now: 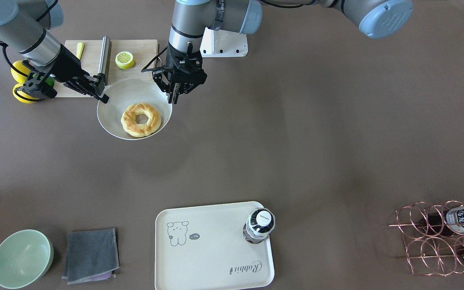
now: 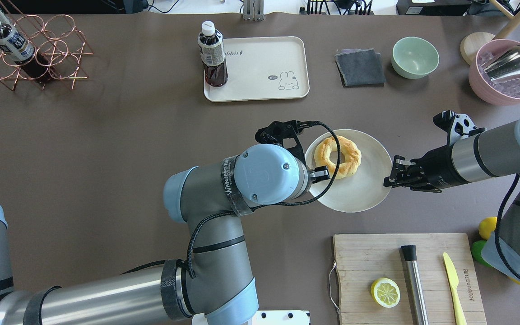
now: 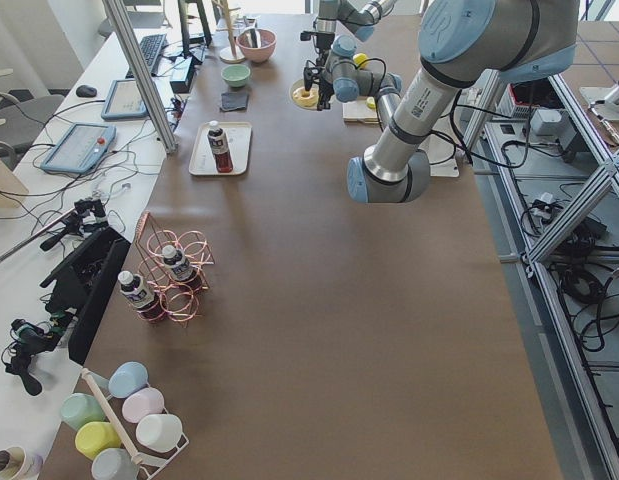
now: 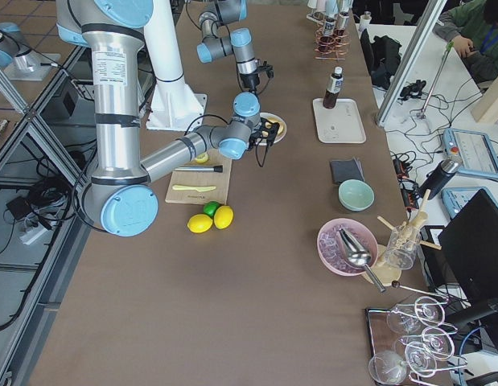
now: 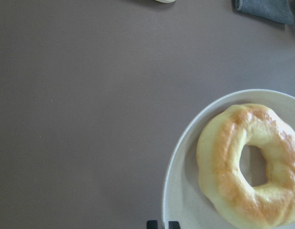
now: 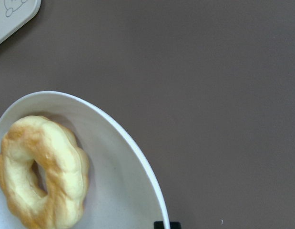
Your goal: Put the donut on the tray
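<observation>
While both grippers stand at the white plate (image 1: 115, 105), neither touches the donut (image 1: 140, 119), which lies flat on it, well apart from the tray (image 1: 216, 251) at the table's far edge. Left gripper (image 1: 173, 99): jaws starting to open, the plate's left rim between them. Right gripper (image 1: 104, 98): jaws closed at the right rim, but I cannot tell whether they pinch it. A bottle (image 1: 259, 225) stands on the tray's left end.

"Rabbit" in grey script on the cream tray (image 1: 216, 241)
</observation>
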Controlling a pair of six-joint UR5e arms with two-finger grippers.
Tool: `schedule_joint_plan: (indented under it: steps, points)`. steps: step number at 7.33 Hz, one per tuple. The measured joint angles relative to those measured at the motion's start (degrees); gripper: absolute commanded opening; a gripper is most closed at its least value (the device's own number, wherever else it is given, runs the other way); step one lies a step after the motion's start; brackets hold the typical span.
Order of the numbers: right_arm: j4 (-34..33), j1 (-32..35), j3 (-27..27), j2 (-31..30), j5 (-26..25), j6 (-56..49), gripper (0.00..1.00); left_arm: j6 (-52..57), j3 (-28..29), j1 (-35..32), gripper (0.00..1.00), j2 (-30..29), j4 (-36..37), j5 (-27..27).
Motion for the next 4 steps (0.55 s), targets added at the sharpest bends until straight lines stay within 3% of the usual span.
schedule_joint_plan:
  steps: [2,4]
  points:
    - [2.00,0.04,0.26,-0.64,0.17,1.64,0.00,1.99,-2.17,-0.04,0.97,2.03,-0.06,-0.05]
    - [3.14,0.11,0.30,-0.73,0.23,4.55,0.00,5.42,-9.25,-0.47,0.97,8.06,-0.10,-0.56]
